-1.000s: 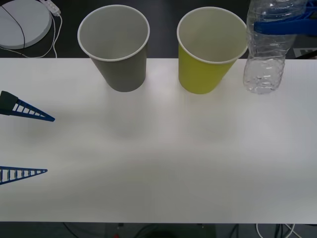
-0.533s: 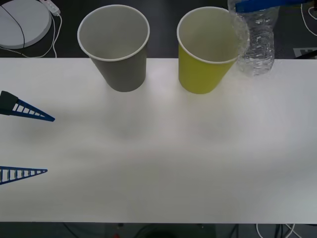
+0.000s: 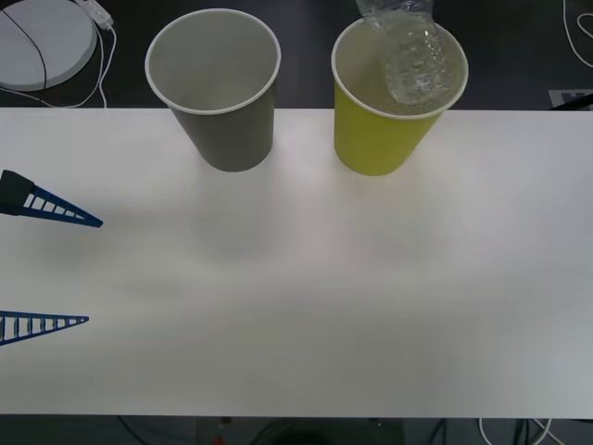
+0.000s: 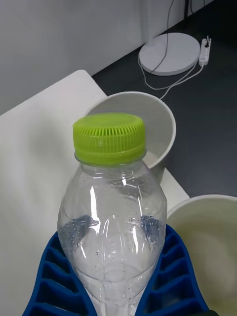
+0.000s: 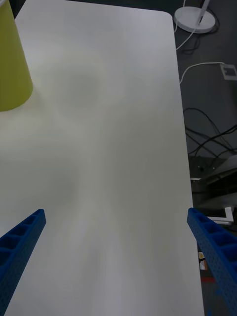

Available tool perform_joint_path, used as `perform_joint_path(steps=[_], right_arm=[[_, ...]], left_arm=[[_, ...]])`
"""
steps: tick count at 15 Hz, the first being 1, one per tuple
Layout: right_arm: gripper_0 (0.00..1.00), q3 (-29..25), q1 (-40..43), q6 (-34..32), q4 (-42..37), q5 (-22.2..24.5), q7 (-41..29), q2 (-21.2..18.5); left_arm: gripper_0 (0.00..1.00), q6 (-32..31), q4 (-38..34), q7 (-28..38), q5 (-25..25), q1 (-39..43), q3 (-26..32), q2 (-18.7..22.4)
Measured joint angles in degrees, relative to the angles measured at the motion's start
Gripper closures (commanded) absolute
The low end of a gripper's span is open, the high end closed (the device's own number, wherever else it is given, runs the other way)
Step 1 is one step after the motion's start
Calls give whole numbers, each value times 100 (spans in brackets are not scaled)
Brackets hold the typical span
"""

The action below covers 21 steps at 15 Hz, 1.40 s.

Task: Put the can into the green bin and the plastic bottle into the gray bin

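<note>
The clear plastic bottle hangs over the mouth of the green bin, its lower end inside the rim's outline. My right gripper is shut on the bottle below its lime-green cap. To the left of the green bin stands the gray bin, upright and with nothing inside; in the right wrist view it lies beyond the cap, with the green bin's rim closer. My left gripper waits open at the table's left edge, holding nothing. The can is out of view.
A white round disc with a cable lies on the dark floor behind the table's back left corner. The white table stretches wide in front of both bins. Cables trail on the floor past the table's edge.
The bottle has travelled left from beside the green bin to above its mouth. My left gripper has stayed still.
</note>
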Motion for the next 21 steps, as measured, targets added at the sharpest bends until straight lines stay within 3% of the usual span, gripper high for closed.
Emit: perform_joint_path(steps=[7,11,21], right_arm=[[100,1236,-1424,-100,1135,36,-269,618],[100,1386,-1888,-410,1720,152,-349,1077],[100,2264,-3047,-408,3439,602,-350,2533]], left_arm=[[0,0,0,0,0,0,0,0],[0,0,0,0,0,0,0,0],[0,0,0,-1,0,0,0,0]])
